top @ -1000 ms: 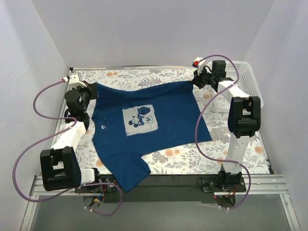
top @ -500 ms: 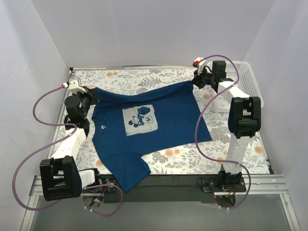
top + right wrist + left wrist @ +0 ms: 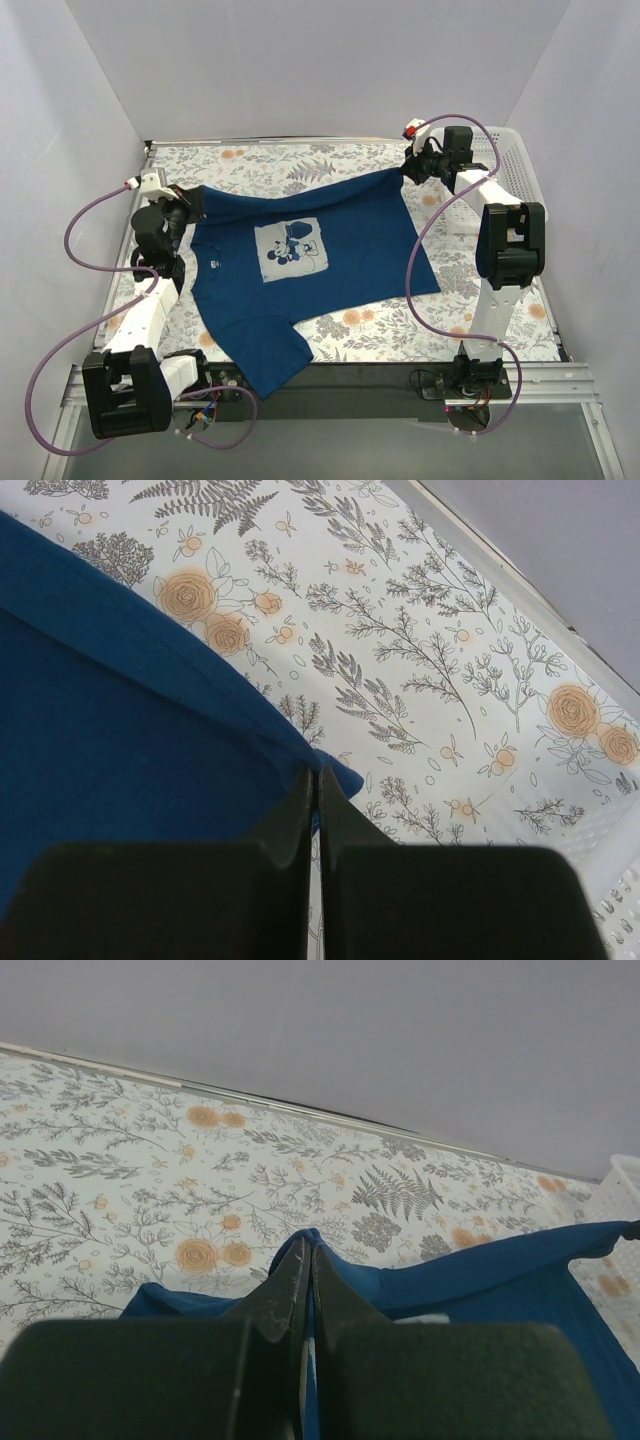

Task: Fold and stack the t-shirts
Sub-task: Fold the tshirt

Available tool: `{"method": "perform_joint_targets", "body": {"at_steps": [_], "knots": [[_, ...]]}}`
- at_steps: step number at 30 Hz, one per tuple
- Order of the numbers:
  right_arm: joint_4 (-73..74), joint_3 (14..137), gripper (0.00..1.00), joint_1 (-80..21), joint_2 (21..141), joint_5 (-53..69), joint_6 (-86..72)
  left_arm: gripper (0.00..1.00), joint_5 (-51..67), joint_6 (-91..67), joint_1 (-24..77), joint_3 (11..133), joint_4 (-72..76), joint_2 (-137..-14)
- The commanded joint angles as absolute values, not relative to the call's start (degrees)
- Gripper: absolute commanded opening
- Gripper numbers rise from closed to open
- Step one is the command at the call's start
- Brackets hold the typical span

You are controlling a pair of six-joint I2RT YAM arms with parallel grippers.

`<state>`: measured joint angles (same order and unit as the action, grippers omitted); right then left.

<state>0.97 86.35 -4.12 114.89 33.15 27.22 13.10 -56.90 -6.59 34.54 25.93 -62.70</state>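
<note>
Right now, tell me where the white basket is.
In the top view, the white basket stands at the far right corner of the table, beside the right gripper, which pinches the navy t-shirt.

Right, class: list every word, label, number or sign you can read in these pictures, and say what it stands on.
Nothing here can be read.
The white neck label on the t-shirt: too small to read.
The print on its chest: a cartoon picture, no letters can be made out.
</note>
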Motion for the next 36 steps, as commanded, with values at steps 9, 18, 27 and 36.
{"method": "perform_joint_targets", "body": {"at_steps": [9, 18, 27, 36], "knots": [[-1.58, 85.25, 0.01, -3.69, 111.97, 32.96, 27.16, 0.00, 14.94, -57.75, -6.68, 32.61, 23.91, -59.41], [-1.58, 85.17, 0.01, -3.69, 112.06, 32.78, 26.89, 0.00, 15.03, -57.74, -6.59, 31.90, 23.03, -58.01], [-1.58, 83.15, 0.01, -3.43, 110.48, 33.22, 27.95, 0.00, 14.68, -57.48, -6.15, 31.55, 22.41, -57.22], [-1.58, 80.95, 0.01, -2.99, 108.90, 33.58, 28.91, 0.00, 15.03, -57.57, -5.89, 31.02, 21.89, -55.90]]}}
